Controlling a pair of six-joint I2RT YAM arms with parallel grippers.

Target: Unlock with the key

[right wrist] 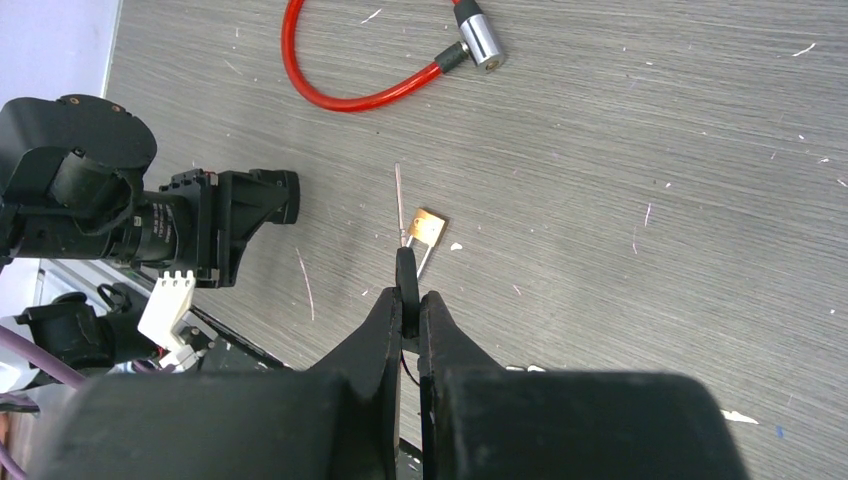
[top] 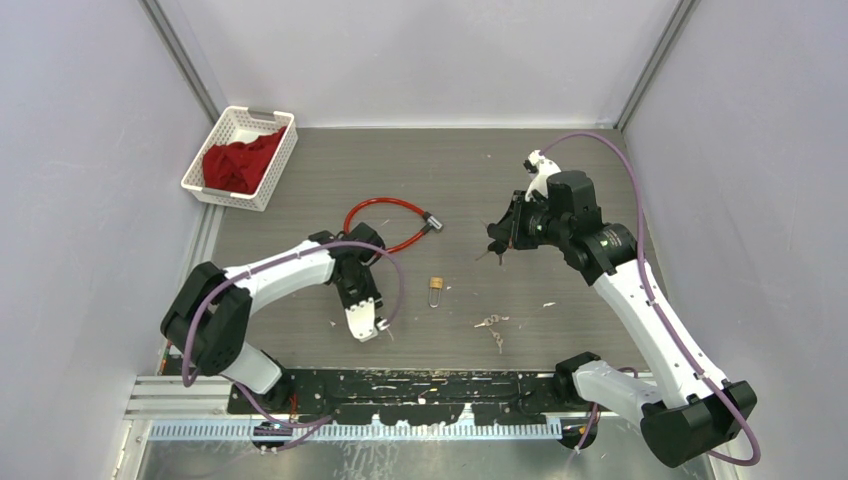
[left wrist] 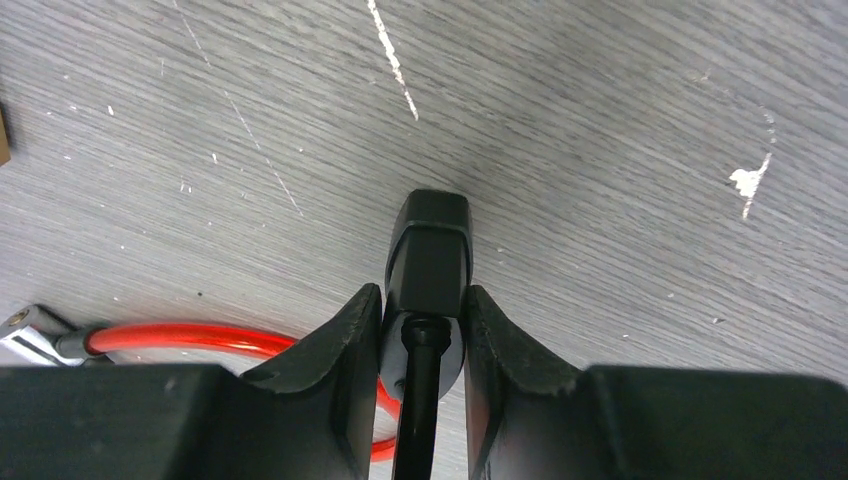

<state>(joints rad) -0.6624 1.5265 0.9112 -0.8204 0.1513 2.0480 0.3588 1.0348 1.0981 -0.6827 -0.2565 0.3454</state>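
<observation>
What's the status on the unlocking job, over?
Left gripper clamped on black object. Right gripper shut on key. Padlock lies between them, untouched. Nothing in the way.

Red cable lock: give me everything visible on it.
The cable lock is a glossy red, plastic-looking cable curled in a loop, lying on the grey table. One end has a black collar and a silver metal cylinder, lying free. The left end effector pinches a separate black object, fingers against both sides.
</observation>
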